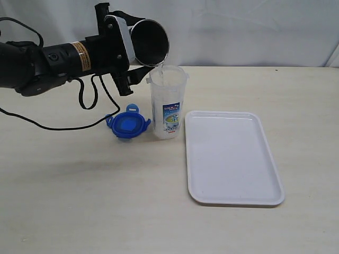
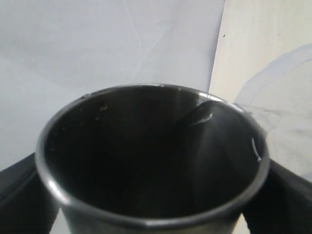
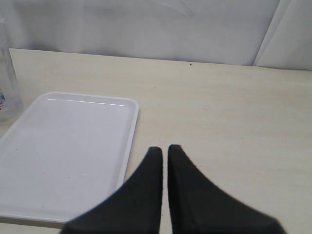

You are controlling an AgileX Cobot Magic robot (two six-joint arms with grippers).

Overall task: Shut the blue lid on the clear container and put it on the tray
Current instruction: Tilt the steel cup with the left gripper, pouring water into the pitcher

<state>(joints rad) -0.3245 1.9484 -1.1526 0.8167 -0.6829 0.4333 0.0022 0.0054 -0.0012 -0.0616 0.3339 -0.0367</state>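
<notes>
The left hand (image 1: 127,50) reaches in level from the left, grasping a tapered, shiny steel cup (image 1: 150,42) tipped sideways, its rim over the tall clear container (image 1: 168,103). The container stands open on the matte desk (image 1: 79,201), between the round blue lid (image 1: 127,126) and the flat, glossy white tray (image 1: 233,159); the right hand (image 3: 165,151) is clenched, empty

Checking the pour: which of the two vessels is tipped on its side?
The steel cup: it is tipped, rim over the clear container, which stands upright beside the tray.
</notes>
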